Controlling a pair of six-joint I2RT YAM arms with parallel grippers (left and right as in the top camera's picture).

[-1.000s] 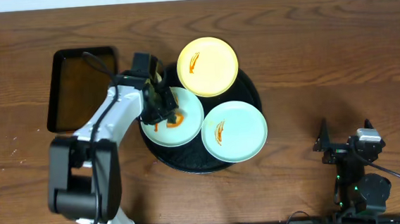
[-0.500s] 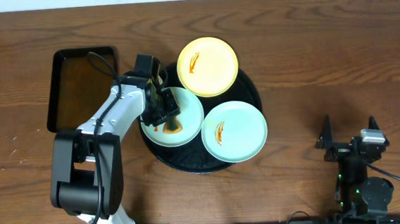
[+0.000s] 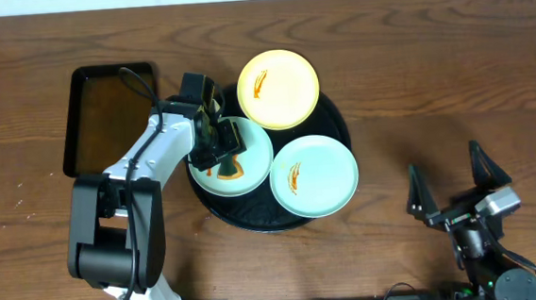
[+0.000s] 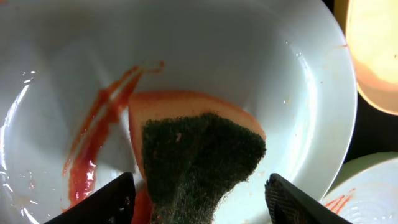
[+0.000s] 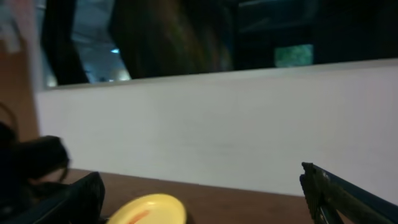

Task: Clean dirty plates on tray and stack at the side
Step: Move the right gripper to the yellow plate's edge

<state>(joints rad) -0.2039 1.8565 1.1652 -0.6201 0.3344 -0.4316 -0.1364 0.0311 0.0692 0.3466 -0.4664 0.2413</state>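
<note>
- The left gripper point(image 3: 214, 144) hangs low over the mint plate point(image 3: 250, 161) on the left of the tray point(image 3: 334, 117). Its jaws are parted and nothing is clamped.
- The sponge point(image 4: 199, 149) lies loose on that plate between the fingers point(image 4: 115, 199). Neither appears to press it, though the wrist view cuts off their lower parts.
- A long orange smear point(image 4: 93, 143) runs beside the sponge (its dark scouring face is turned up toward the camera), so I judge the wiping barely begun.
- The yellow plate point(image 3: 278, 90) and the second mint plate point(image 3: 314, 175) sit on the same tray, each with its own orange streak. Nothing is stacked at the side yet.
- The right gripper point(image 3: 444, 171) stands wide open and empty, well apart from the tray.
- To do this step well, close squarely on the sponge's sides, press it flat, and sweep along the smear toward the plate's middle so sauce does not go over the rim.
- Keep the pressure modest, since the other plates lie just beside this one and a hard push could shove it into them.
</note>
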